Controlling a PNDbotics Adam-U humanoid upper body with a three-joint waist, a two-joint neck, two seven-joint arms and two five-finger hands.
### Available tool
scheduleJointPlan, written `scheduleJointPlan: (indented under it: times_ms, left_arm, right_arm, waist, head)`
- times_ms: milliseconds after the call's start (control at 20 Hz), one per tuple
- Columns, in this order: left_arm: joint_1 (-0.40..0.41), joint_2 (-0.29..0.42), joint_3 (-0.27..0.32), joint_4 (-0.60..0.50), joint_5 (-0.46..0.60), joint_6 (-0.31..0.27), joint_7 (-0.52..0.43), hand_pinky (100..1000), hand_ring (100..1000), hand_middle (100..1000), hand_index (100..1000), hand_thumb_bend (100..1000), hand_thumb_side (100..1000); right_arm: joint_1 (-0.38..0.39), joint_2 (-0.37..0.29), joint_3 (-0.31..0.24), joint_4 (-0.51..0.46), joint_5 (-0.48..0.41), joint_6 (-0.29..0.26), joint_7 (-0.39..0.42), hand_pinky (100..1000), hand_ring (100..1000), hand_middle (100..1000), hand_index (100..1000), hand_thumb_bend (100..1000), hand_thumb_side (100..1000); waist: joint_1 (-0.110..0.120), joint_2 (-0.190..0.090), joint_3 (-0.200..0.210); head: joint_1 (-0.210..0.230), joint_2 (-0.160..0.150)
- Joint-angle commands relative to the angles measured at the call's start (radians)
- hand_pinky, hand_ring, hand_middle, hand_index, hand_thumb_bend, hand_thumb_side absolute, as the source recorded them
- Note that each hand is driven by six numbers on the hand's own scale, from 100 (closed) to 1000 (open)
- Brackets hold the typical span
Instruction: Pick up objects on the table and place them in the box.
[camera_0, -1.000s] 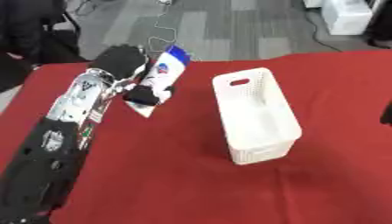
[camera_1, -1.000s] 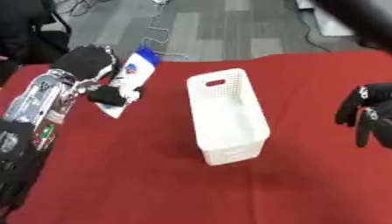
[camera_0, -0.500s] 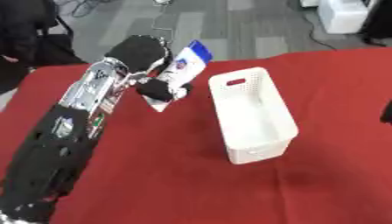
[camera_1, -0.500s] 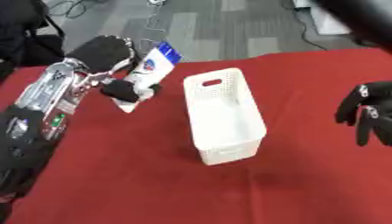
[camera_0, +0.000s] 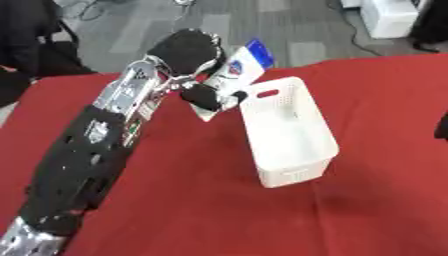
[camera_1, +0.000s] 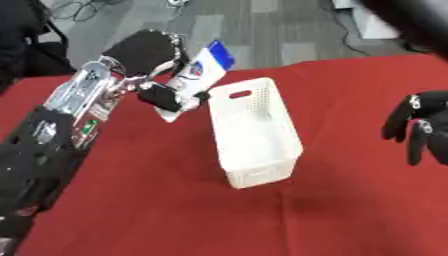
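My left hand (camera_0: 194, 62) is shut on a white pouch with a blue top and a red-and-blue label (camera_0: 234, 69), held tilted in the air just left of the far end of the white perforated box (camera_0: 287, 131). The box stands lengthwise on the red table (camera_0: 192, 200), and nothing shows inside it. At the right edge of the right eye view my right hand (camera_1: 418, 126) hangs open, fingers pointing sideways, well apart from the box.
Beyond the table's far edge lies grey floor with cables. A dark-clothed person (camera_0: 26, 45) sits at the far left corner. White equipment (camera_0: 389, 17) stands at the far right.
My left arm has carried the pouch to the right, from well left of the box to its far-left rim. The right hand has kept its place.
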Motion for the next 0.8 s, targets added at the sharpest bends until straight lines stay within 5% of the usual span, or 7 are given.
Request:
scheduleJointPlan:
  times_ms: [50,800]
  left_arm:
    - [-0.038,-0.016,-0.017,0.016,-0.005,-0.041,0.057,100,100,100,170,262,807]
    - [-0.083,-0.114,-0.040,0.086,-0.037,-0.107,0.176,100,100,100,166,275,795]
  right_arm:
    - [-0.012,-0.028,-0.004,-0.010,-0.011,-0.160,0.164,332,474,508,331,202,1000]
    - [-0.031,-0.028,0.001,-0.010,-0.033,-0.171,0.181,334,473,507,322,201,1000]
  waist:
    - [-0.005,-0.014,-0.001]
    - [-0.006,-0.014,-0.014]
  head:
    - [0.013,-0.004]
    - [0.040,-0.004]
